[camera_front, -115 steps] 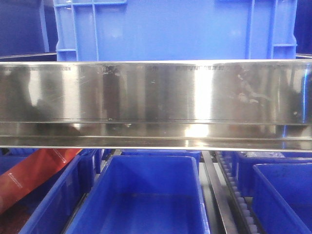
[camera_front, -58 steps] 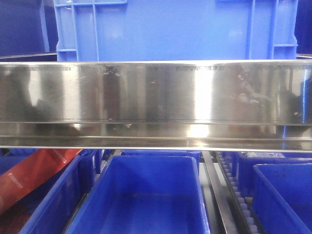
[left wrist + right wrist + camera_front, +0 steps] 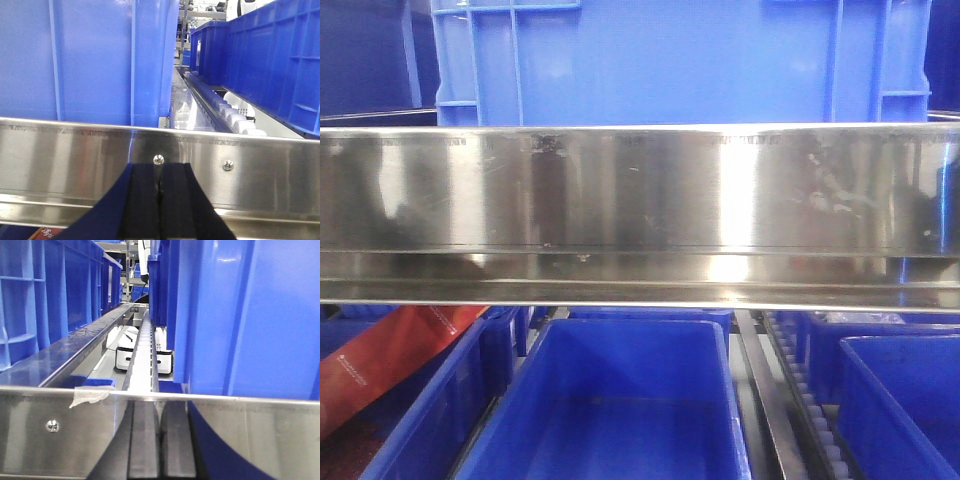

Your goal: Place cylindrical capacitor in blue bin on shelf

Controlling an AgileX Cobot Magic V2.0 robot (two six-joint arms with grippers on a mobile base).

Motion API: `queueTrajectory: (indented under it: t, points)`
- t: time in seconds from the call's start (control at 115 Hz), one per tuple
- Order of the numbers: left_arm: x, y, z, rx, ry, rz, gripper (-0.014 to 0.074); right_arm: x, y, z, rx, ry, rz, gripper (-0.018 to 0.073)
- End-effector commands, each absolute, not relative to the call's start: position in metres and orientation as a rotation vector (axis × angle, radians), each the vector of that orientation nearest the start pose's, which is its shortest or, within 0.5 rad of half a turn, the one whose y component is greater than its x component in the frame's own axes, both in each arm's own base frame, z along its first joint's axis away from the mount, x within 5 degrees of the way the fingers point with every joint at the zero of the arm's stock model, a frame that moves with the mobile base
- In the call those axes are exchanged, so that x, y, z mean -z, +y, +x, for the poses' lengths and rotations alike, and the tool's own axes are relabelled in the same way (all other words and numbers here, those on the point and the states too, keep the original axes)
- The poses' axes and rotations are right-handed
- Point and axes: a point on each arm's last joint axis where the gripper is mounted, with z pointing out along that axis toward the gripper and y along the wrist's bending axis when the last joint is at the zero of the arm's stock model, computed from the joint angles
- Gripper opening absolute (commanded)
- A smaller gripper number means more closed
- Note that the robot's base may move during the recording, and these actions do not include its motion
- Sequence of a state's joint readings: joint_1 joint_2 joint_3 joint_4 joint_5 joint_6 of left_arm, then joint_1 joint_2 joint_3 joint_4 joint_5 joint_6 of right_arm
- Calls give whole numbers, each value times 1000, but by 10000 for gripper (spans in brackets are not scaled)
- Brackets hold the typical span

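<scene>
The shelf's shiny steel front rail [image 3: 640, 215] crosses the front view, with a large blue bin [image 3: 670, 60] on the tier above it and an open, empty-looking blue bin [image 3: 620, 400] on the tier below. No cylindrical capacitor shows in any view. My left gripper [image 3: 159, 170] is shut, its black fingers pressed together close in front of the rail [image 3: 75, 155], below a blue bin [image 3: 90, 60]. My right gripper [image 3: 159, 412] is shut, with nothing visible between the fingers, close in front of the rail [image 3: 240, 435], beside a blue bin [image 3: 250, 315]. Neither gripper shows in the front view.
More blue bins [image 3: 900, 400] stand on the lower tier, one at the left holding a red package [image 3: 380, 365]. Roller tracks [image 3: 805, 395] run between the rows, and one shows in the right wrist view [image 3: 145, 350]. A tape scrap [image 3: 90, 396] sticks to the rail.
</scene>
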State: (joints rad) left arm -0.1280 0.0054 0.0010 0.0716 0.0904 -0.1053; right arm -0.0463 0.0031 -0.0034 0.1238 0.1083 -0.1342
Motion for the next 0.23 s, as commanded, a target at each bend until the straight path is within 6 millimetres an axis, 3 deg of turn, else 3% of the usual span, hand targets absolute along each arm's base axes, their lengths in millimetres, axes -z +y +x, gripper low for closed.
queueTrajectory:
  t: [0.0,0.226]
  points:
    - [-206,-6,56,125,1564,61,-111,-205,-2,56,37,1579,22,-153]
    - [-206,-6,56,125,1564,61,-111,-205,-2,56,37,1579,22,-153]
